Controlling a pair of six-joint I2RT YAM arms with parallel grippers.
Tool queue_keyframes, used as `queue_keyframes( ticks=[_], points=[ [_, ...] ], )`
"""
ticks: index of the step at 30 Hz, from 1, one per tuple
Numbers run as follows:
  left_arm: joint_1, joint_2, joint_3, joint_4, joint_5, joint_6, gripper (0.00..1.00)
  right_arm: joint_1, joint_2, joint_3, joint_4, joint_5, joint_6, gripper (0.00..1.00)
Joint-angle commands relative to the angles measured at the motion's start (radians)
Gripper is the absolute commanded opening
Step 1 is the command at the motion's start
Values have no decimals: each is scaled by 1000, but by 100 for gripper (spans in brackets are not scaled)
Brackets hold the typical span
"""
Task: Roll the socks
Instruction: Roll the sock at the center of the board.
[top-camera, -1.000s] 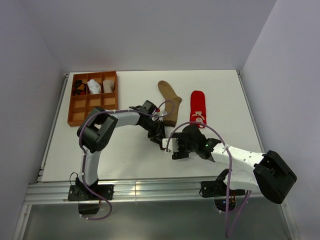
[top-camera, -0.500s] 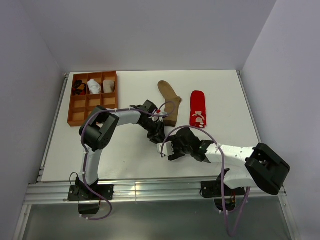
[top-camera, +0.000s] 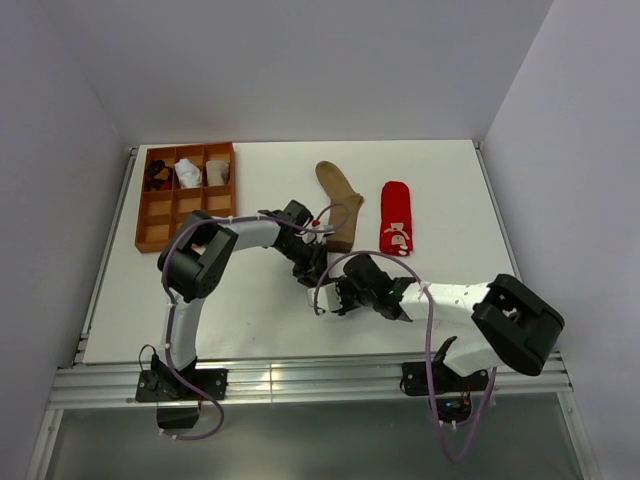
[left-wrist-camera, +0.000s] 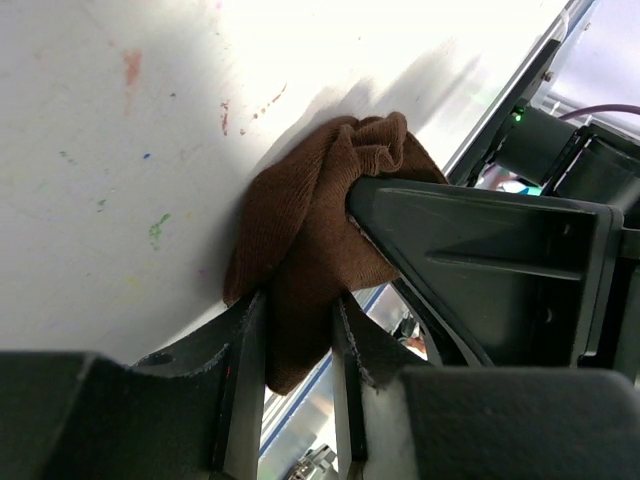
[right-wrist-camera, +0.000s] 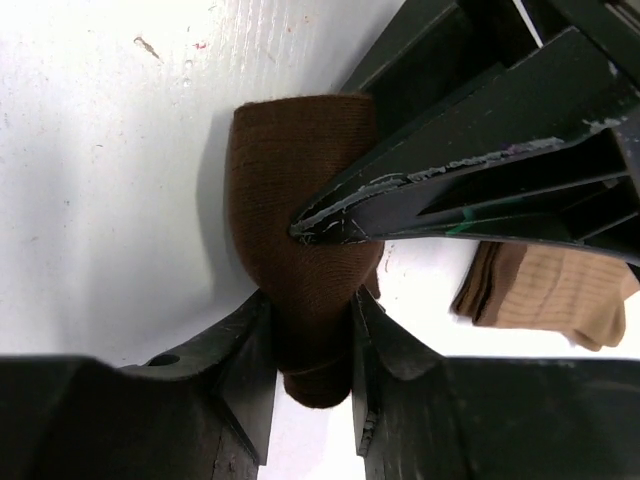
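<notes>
As the left tool (left-wrist-camera: 295, 345) and right tool (right-wrist-camera: 308, 335) each clamp it from opposing sides, the bunched dark brown sock (right-wrist-camera: 295, 190) rests on the tabletop (top-camera: 260, 190), near-centre, apparently so the roll cannot unwind.

The white tabletop (top-camera: 260, 320) bears an orange-brown compartment tray (top-camera: 142, 200) far left. A tan sock (top-camera: 336, 188), a red white-figured sock (top-camera: 395, 215) and a bunched dark-brown sock (right-wrist-camera: 275, 190) lie there

on my feed a wooden tray (top-camera: 155, 233) with compartments sits at the far left of the white desk (top-camera: 440, 170). its back row holds a black bundle (top-camera: 158, 177) and two pale bundles (top-camera: 188, 172). a reddish speck (left-wrist-camera: 132, 68) and a green speck (left-wrist-camera: 157, 229) mark the desk.
</notes>
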Motion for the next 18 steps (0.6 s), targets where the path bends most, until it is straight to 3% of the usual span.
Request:
queue_keyframes(
  ticks=[1, 4, 5, 8, 12, 18],
  points=[
    [1, 21, -24, -35, -51, 30, 1, 3, 38, 34, -60, 11, -2, 27],
    [14, -21, -58, 26, -111, -19, 17, 2, 55, 71, -150, -18, 21, 25],
    [20, -61, -75, 56, -138, -60, 30, -1, 57, 80, -170, -25, 32, 24],
    [38, -140, -127, 129, -207, -128, 48, -6, 68, 98, -215, -44, 55, 24],
    [44, -258, -240, 234, -371, -210, 55, -21, 91, 159, -323, -82, 81, 24],
    [67, -446, -426, 417, -538, -352, 58, -56, 123, 244, -460, -166, 95, 24]
  ],
)
